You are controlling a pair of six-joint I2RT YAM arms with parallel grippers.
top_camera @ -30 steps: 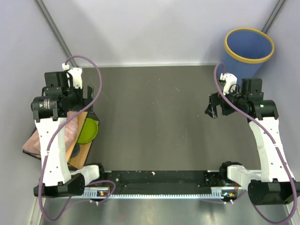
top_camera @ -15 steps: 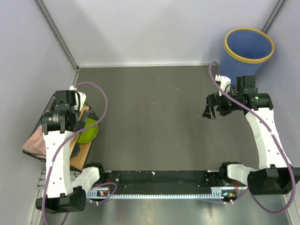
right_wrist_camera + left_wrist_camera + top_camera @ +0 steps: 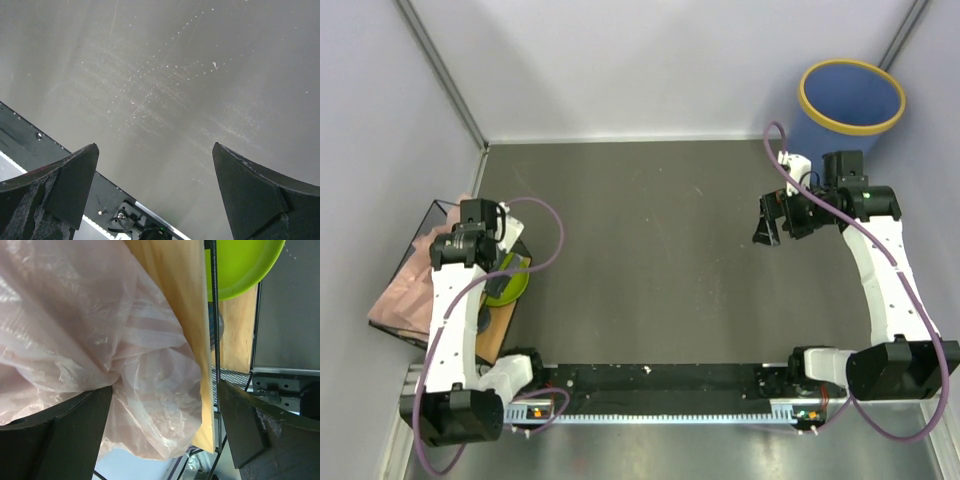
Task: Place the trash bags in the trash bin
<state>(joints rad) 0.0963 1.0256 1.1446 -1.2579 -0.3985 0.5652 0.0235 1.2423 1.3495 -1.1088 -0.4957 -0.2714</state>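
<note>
Pincer status, left: my left gripper point(image 3: 165, 385) is spread wide and points down at the trash bags point(image 3: 75, 315). Crinkled pale pink plastic bulges into the gap between my 2 fingers; nothing is clamped. I cannot tell whether either finger touches the plastic.

Bag location: the trash bags lie heaped off the table's point(image 3: 640, 250) left edge, inside a black wire rack point(image 3: 435, 205). A wooden board point(image 3: 175, 300) lies just beside them, with a green bowl point(image 3: 240, 265) on its far side.

Pincer status, right: my right gripper point(image 3: 155, 146) is also fully open and holds nothing. It hangs above bare dark table surface on the right side.

Bin location: the trash bin point(image 3: 830, 145), blue with a yellow rim, stands upright at the far right corner, near my right arm and well apart from the bags.
</note>
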